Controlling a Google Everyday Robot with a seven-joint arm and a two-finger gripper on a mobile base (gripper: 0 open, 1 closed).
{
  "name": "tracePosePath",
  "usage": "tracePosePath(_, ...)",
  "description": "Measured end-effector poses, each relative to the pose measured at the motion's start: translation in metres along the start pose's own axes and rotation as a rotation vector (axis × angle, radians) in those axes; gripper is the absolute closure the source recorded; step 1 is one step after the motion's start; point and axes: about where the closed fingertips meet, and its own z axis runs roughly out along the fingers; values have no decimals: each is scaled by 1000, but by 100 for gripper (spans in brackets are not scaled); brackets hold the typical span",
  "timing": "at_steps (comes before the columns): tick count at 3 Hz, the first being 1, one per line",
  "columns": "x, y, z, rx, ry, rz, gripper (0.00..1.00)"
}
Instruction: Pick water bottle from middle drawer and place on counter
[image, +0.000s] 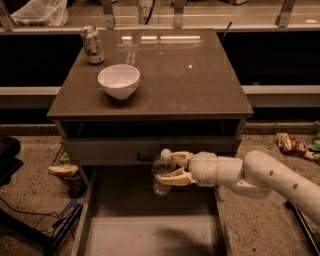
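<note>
My gripper (172, 169) is shut on the water bottle (162, 173), a small clear bottle with a white cap, held upright. It hangs above the open middle drawer (150, 220), in front of the grey drawer front. The white arm reaches in from the lower right. The glossy brown counter (190, 70) lies above and behind the gripper, at the top of the grey cabinet.
A white bowl (118, 81) and a green-and-white soda can (92, 44) stand on the counter's left side. A long pale shelf with metal posts (200, 12) runs behind. Snack bags (292, 145) lie on the floor right; a basket (65, 167) sits left.
</note>
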Motion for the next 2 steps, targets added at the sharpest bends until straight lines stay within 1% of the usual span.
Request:
tracePosePath(1,-41,-23,-26,43,-7,26,100)
tracePosePath(2,-84,-26,-52,84,20,48,100)
